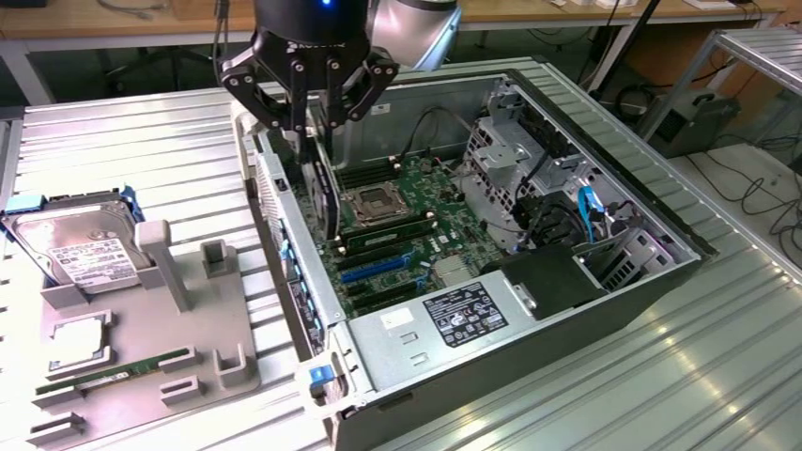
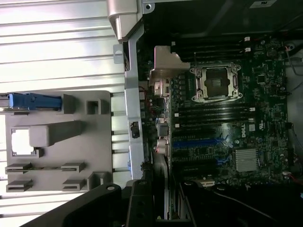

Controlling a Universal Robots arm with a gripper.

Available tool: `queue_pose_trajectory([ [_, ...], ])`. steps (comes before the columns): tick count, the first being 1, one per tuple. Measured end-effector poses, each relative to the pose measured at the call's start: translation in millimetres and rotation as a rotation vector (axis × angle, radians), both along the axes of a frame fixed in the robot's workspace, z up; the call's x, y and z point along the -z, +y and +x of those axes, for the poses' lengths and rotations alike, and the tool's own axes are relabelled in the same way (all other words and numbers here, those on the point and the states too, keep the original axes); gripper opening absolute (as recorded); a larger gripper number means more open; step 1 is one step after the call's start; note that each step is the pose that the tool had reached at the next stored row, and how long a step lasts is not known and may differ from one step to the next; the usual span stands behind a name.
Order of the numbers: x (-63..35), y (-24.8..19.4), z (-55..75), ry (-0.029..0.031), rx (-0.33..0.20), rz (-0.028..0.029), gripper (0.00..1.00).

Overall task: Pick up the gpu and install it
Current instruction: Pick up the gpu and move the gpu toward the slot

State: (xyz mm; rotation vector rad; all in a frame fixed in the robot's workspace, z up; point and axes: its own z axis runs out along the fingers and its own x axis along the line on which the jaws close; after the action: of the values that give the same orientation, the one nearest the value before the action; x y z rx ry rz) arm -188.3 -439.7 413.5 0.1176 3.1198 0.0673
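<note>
Fingers (image 1: 269,99) pinch the gpu (image 1: 322,188) from above; it hangs edge-down inside the computer case (image 1: 652,282), close by the rear wall (image 1: 278,202), level with the CPU socket (image 1: 376,202). I'd hold it plumb, its edge brought parallel to the blue slots (image 1: 376,268) with about a quarter turn.

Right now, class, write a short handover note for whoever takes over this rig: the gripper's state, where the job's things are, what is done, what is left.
Gripper: shut on the gpu, a thin flat dark expansion card that hangs on edge below the fingers.
Where: the gpu is inside the open dark metal computer case, over the green motherboard, close to the case wall on the exterior view's left.
Done: the gpu is picked up and carried to the case.
Left: it is not yet seated in a slot. Whether its lower edge touches the motherboard cannot be told.
</note>
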Motion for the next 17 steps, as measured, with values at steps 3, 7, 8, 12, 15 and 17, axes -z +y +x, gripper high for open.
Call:
queue_pose_trajectory([
  [3, 0.3, 0.0, 1.8, 0.0001, 0.000, -0.0002, 0.26],
  [7, 1.4, 0.0, 4.2, 0.0003, 0.000, -0.0001, 0.26],
  [8, 1.7, 0.0, 4.8, 0.0005, 0.000, -0.0001, 0.26],
  [12, 3.0, 0.3, 8.1, 0.0011, 0.000, -0.0001, 0.26],
  [15, 4.2, 0.6, 12.3, 0.0019, 0.000, -0.0001, 0.26],
  [17, 5.4, 1.1, 15.9, 0.0029, -0.001, -0.0002, 0.26],
])
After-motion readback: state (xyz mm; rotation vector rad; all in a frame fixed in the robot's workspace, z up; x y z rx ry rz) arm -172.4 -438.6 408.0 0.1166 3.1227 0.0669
